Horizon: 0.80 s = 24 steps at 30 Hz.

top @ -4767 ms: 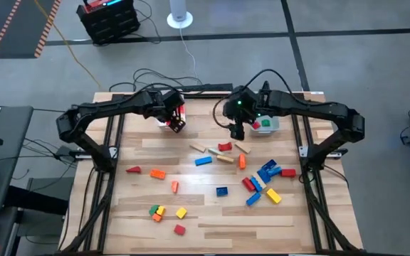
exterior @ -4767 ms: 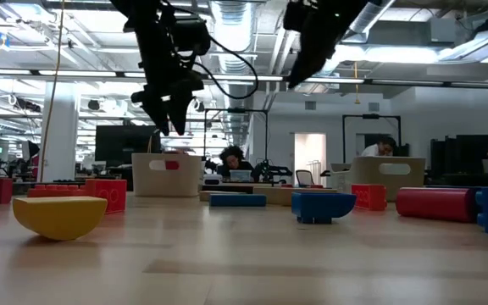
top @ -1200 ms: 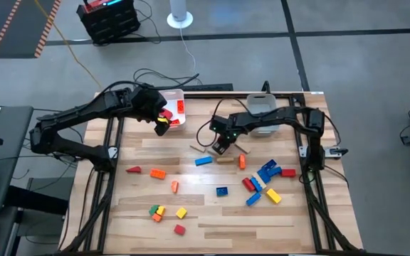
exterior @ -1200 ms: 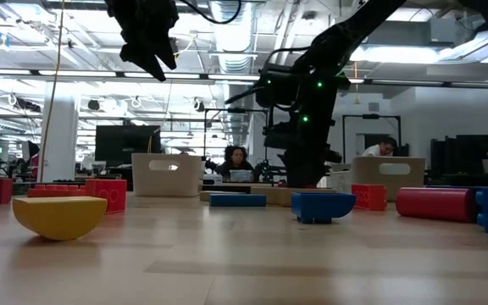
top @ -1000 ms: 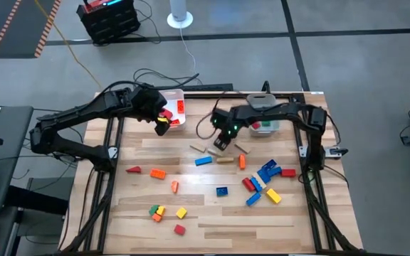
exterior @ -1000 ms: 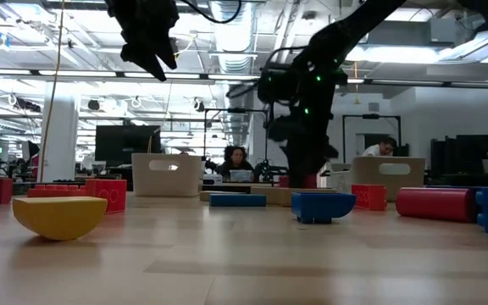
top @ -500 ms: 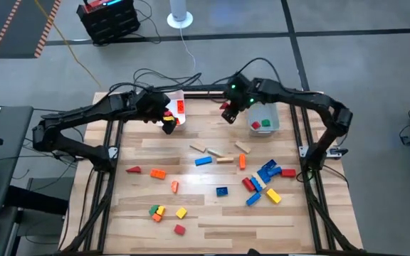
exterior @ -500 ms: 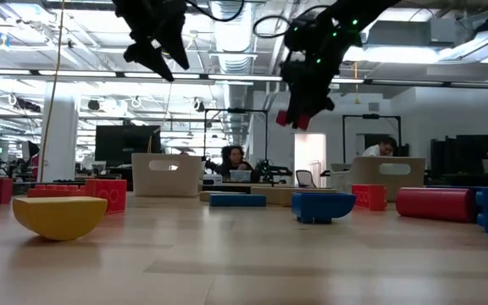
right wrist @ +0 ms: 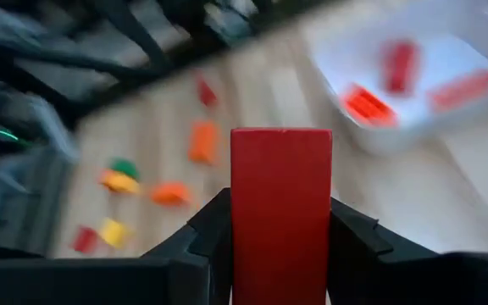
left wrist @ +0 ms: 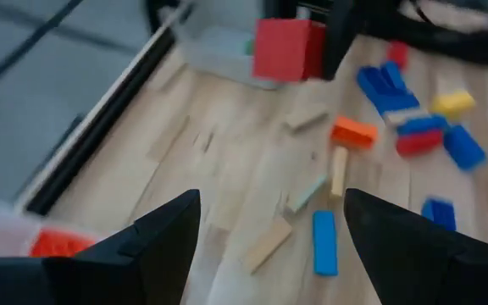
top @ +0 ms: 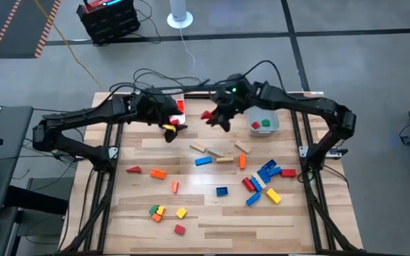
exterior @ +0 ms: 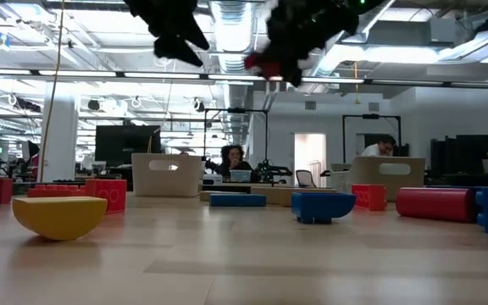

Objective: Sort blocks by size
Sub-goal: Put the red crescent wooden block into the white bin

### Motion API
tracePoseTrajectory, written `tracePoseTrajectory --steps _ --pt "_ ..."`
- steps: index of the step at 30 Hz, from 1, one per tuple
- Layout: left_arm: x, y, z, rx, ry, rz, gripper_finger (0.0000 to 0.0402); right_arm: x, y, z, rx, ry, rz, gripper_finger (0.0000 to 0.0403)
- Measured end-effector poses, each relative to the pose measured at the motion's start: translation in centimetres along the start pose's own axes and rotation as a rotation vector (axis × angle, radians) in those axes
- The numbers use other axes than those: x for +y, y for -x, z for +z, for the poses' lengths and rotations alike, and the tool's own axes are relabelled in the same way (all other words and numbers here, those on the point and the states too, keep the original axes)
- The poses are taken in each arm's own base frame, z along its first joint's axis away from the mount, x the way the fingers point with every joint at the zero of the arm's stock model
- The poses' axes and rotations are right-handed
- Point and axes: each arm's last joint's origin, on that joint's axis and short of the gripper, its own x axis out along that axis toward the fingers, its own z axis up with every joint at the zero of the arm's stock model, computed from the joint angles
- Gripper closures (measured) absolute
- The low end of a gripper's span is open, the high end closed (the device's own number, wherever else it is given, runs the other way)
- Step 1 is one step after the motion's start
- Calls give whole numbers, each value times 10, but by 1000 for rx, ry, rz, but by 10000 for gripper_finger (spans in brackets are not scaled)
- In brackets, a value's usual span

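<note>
The right gripper (top: 213, 117) is clamped on a red block (right wrist: 281, 212) and holds it in the air above the far middle of the table (top: 212, 213). The left gripper (top: 171, 128), at its 9 o'clock, hangs with its fingers (left wrist: 163, 241) spread and nothing between them. The clear bin (top: 265, 122) sits at 3 o'clock from the held block. The other blocks (top: 260, 181) lie scattered toward 5 o'clock.
</note>
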Motion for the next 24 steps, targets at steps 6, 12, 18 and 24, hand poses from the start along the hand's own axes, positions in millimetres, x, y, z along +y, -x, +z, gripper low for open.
tracePoseTrajectory --steps 6,12,18,24 --pt "-12 0 -2 11 -308 -44 117 19 -31 5 -89 -35 95 246" --pt "-22 1 -2 2 -450 -76 117 31 -52 -4 -26 -79 208 246" --pt "-31 2 0 -46 -551 -118 117 38 -58 -8 15 -91 294 246" --pt "-41 4 5 -129 -666 -184 126 36 -56 -7 33 -105 363 246"
